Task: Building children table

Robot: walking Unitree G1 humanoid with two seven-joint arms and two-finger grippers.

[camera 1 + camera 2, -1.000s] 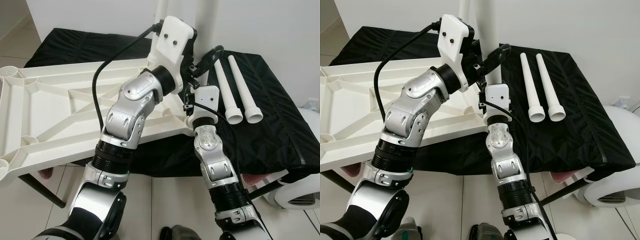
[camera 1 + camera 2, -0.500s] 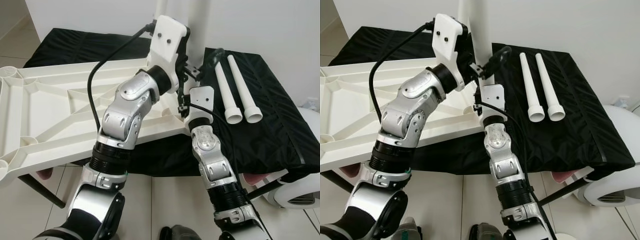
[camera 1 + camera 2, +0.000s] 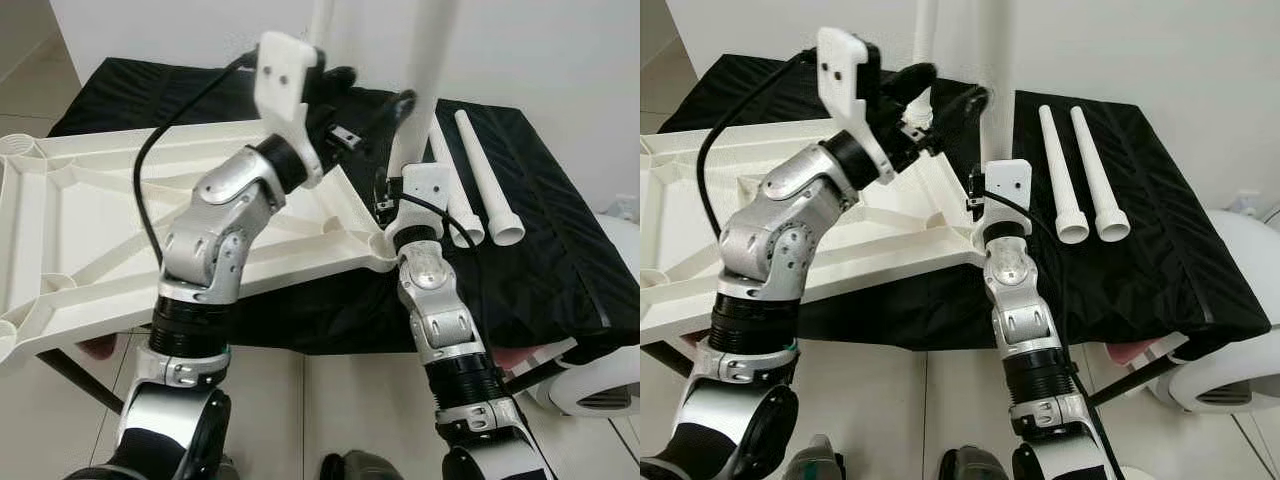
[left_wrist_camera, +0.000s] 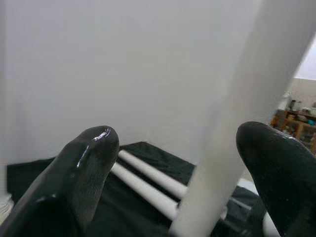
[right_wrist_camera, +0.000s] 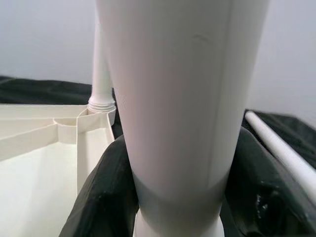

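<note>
**Leg fitting at the near corner of the upturned tabletop**

Tabletop (image 3: 90,230), white and ribbed, lay underside up across a black-covered surface (image 3: 560,230). The right gripper (image 5: 177,197) was clamped on an upright white leg (image 3: 425,70) just above its base, at the tabletop's near right corner socket (image 3: 385,245). A second upright leg (image 5: 101,74) stood screwed into the far corner.

The left gripper (image 3: 945,100) had its fingers (image 4: 84,168) spread apart, both to the left of the held leg without touching it. Compared with one second earlier, the left arm had swung away to the robot's left and its fingers had come off the leg, while the right wrist had shifted slightly rightward with the leg.

Two loose legs (image 3: 1075,170) lay side by side on the black cover, well apart from the tabletop.
</note>
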